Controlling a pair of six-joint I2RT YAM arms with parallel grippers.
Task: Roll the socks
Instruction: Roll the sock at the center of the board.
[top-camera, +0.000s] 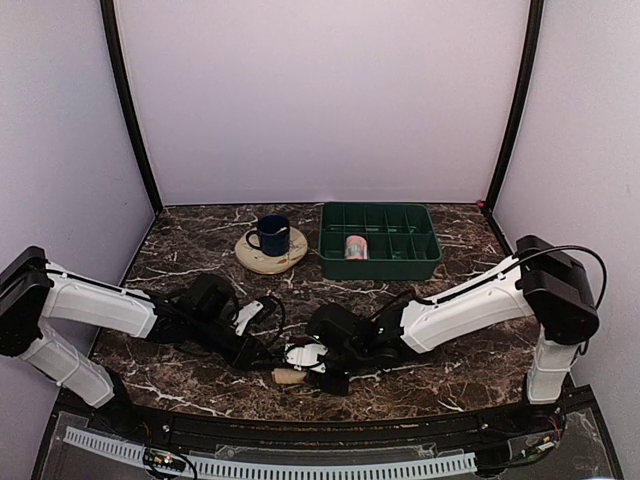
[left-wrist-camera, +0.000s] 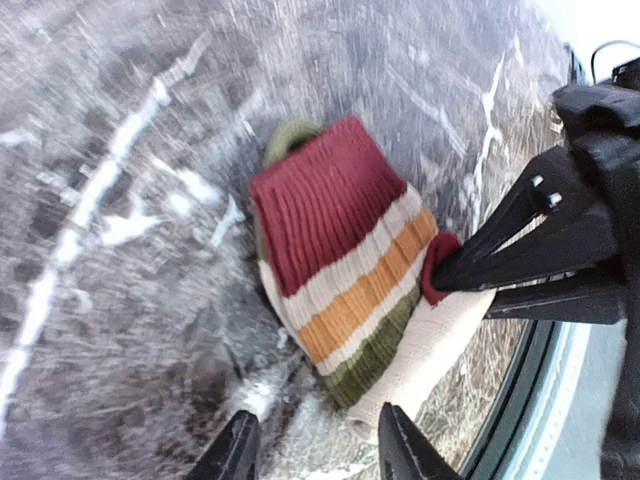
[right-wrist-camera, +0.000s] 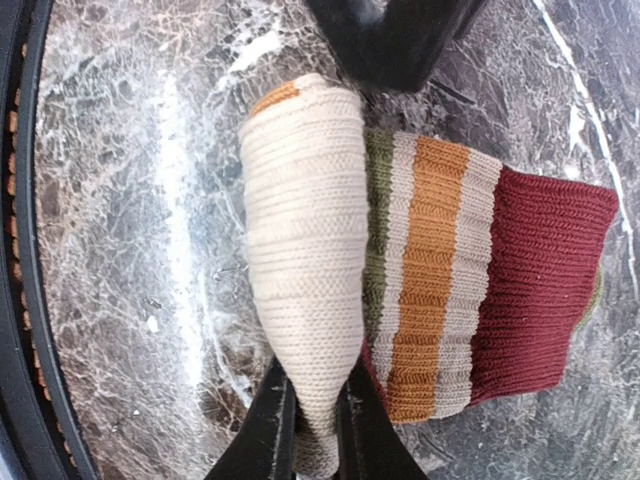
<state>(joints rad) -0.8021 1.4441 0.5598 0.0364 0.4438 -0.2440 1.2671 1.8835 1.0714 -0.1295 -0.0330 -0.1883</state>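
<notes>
The cream sock (right-wrist-camera: 430, 280), with green, orange and maroon bands, lies partly rolled on the marble table near the front edge. Its rolled cream part (right-wrist-camera: 305, 240) is pinched at one end between the fingers of my right gripper (right-wrist-camera: 318, 425), which is shut on it. In the left wrist view the same sock (left-wrist-camera: 340, 270) sits just beyond my left gripper (left-wrist-camera: 315, 452), whose fingers stand apart with nothing between them. In the top view the sock (top-camera: 288, 377) lies between the left gripper (top-camera: 258, 350) and the right gripper (top-camera: 305, 362). A rolled pink sock (top-camera: 356, 247) rests in a tray compartment.
A green compartment tray (top-camera: 380, 262) stands at the back centre. To its left a dark blue mug (top-camera: 271, 235) sits on a round tan coaster (top-camera: 270, 258). The table's black front rim (right-wrist-camera: 25, 300) runs close beside the sock.
</notes>
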